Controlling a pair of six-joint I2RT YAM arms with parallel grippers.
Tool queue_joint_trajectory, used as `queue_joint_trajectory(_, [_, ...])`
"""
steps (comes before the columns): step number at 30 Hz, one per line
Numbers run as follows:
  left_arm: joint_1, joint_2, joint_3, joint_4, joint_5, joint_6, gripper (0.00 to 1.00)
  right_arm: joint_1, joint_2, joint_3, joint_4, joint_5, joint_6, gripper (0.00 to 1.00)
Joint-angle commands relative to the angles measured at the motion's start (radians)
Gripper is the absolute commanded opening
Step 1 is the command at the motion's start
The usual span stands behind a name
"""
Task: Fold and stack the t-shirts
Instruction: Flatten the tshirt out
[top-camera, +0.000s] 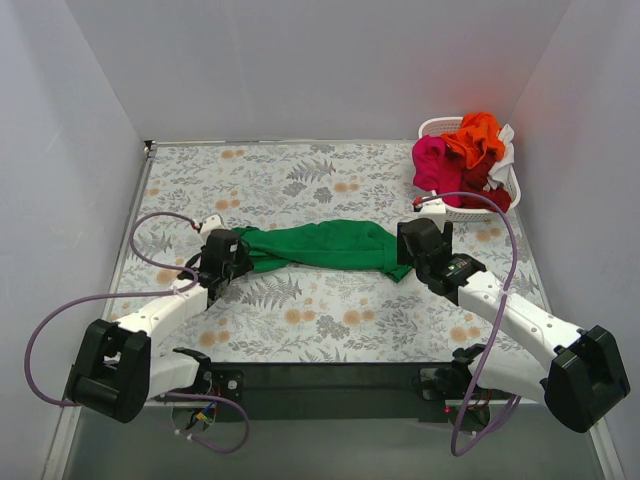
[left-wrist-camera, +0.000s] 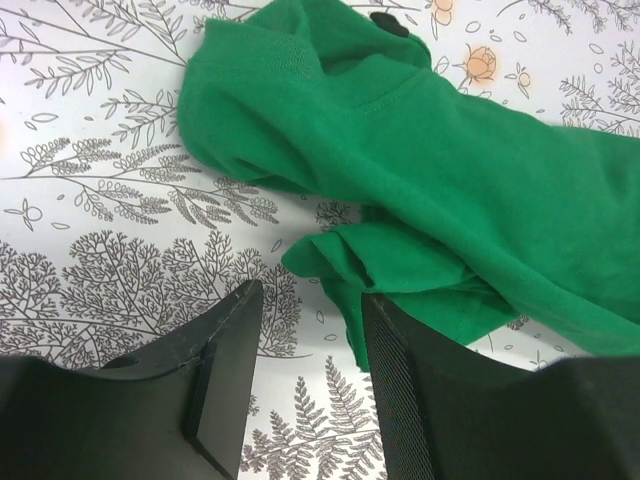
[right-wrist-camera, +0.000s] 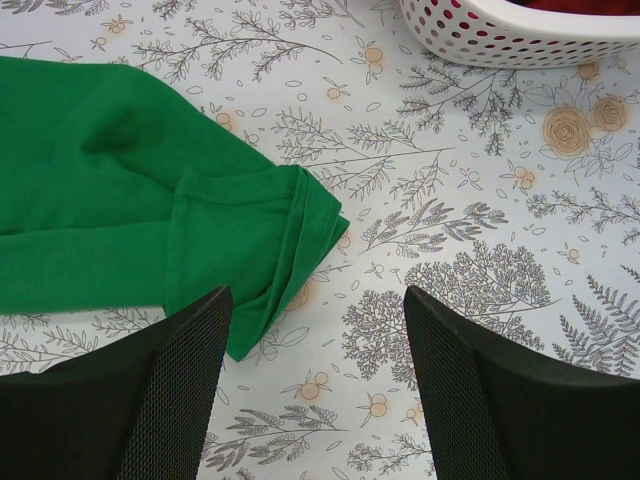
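Item 1. The green t-shirt (top-camera: 330, 246) lies bunched in a long crosswise band at the middle of the floral tabletop (top-camera: 300, 180), between the two arms. It is unfolded and creased.

Item 2. The left hand (left-wrist-camera: 312, 300) is at the shirt's left end, low over the tabletop. Its fingers are spread. A folded edge of the cloth lies at the inner face of one finger and is not pinched.

Item 3. The right hand (right-wrist-camera: 318, 300) is at the shirt's right end, fingers set wide apart. A sleeve corner lies on the tabletop in the gap between them, ungripped.

Item 4. A white basket (top-camera: 470, 213) stands at the far right corner, well apart from the green shirt. It holds an orange t-shirt (top-camera: 475, 140) on top, a magenta t-shirt (top-camera: 432, 160) at its left, a dark red t-shirt (top-camera: 497, 198) and a white t-shirt (top-camera: 505, 150) at its right, all heaped loosely.
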Motion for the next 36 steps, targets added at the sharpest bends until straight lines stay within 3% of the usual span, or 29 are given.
queue_joint_trajectory(1, [0.010,-0.017,0.037,0.028,-0.037,0.031,0.41,-0.003,-0.021,-0.003,0.039,0.002,-0.008,0.64])
queue_joint_trajectory(18, [0.033,0.086,0.043,0.072,-0.033,0.050,0.34,-0.003,-0.014,-0.004,0.040,-0.001,-0.013,0.64])
queue_joint_trajectory(36, [0.036,0.152,0.052,0.091,-0.028,0.048,0.00,-0.003,-0.014,-0.005,0.042,-0.006,-0.014,0.64])
